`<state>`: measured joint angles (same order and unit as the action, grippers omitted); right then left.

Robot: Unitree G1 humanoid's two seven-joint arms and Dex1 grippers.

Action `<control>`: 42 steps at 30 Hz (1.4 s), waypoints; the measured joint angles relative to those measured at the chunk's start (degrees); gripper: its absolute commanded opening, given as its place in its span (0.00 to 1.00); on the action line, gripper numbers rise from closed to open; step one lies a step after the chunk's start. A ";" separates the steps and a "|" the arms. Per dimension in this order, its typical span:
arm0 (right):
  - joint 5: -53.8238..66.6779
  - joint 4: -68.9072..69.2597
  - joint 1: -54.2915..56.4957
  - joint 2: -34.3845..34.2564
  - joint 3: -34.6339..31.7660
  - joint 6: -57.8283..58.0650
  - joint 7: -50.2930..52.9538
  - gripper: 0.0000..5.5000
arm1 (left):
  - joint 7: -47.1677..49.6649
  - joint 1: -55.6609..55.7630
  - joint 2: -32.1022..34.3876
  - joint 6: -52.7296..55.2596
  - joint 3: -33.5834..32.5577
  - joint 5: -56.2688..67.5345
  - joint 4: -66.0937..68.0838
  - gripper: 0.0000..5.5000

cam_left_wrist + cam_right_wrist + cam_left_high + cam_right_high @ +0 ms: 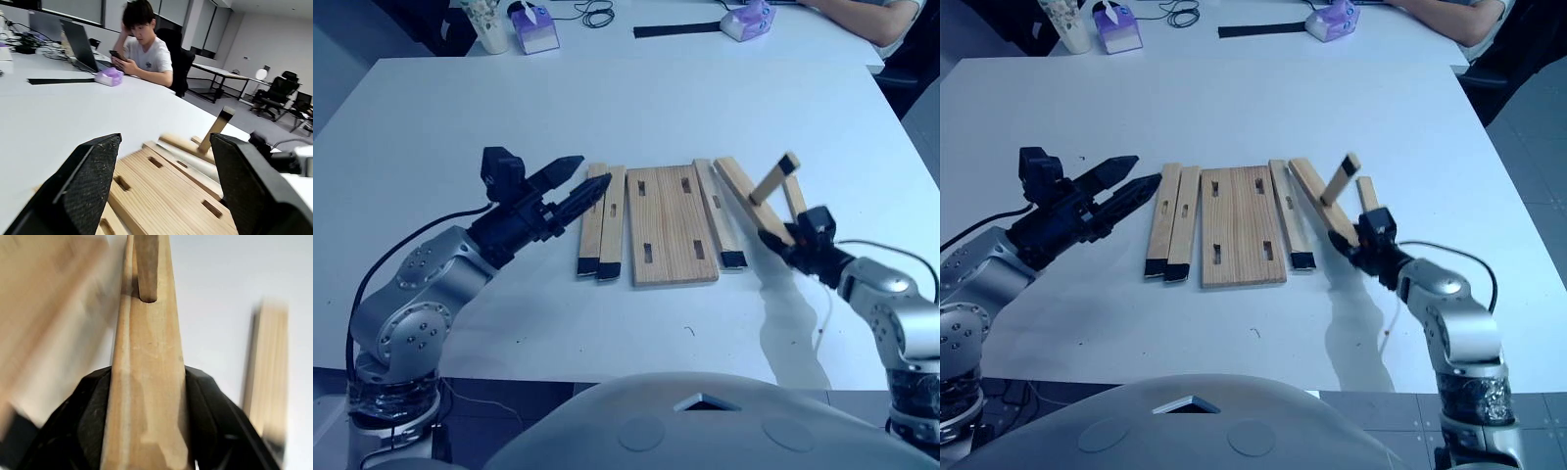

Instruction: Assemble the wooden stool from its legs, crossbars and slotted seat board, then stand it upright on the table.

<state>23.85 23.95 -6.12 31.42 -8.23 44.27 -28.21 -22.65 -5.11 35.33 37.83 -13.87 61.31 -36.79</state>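
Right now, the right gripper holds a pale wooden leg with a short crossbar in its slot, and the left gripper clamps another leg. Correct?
Not quite. The left gripper is open and holds nothing, as the left wrist view shows. The right gripper does hold the pale wooden leg with the short crossbar in its slot.

Both eye views look down from the head at the seat board (672, 225), the left wrist view skims low across that same board, and the right wrist view hugs a leg (146, 382) beside it.
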 measured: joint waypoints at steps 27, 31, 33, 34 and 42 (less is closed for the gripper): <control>48.00 -0.37 28.11 12.06 -5.08 14.94 -26.61 0.38 | -4.71 19.88 3.73 5.13 1.07 27.69 2.31 0.76; 48.14 -0.10 28.70 12.04 -3.92 14.88 -27.29 0.38 | -4.89 20.83 3.35 5.31 2.82 27.90 2.48 0.76; 48.24 0.06 29.02 12.00 -3.23 14.88 -27.36 0.38 | -4.98 21.43 3.35 5.41 3.09 27.91 2.60 0.76; 48.27 0.11 29.28 11.99 -2.98 14.88 -27.50 0.38 | -4.99 21.79 3.35 5.51 3.39 27.95 2.66 0.76; 47.15 0.78 29.38 11.84 -0.70 14.05 -28.60 0.38 | -5.32 22.50 3.36 6.43 5.01 28.34 2.93 0.76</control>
<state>71.00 24.74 23.27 43.26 -8.93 58.32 -56.81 -27.96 17.39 38.68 44.26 -8.86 89.65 -33.87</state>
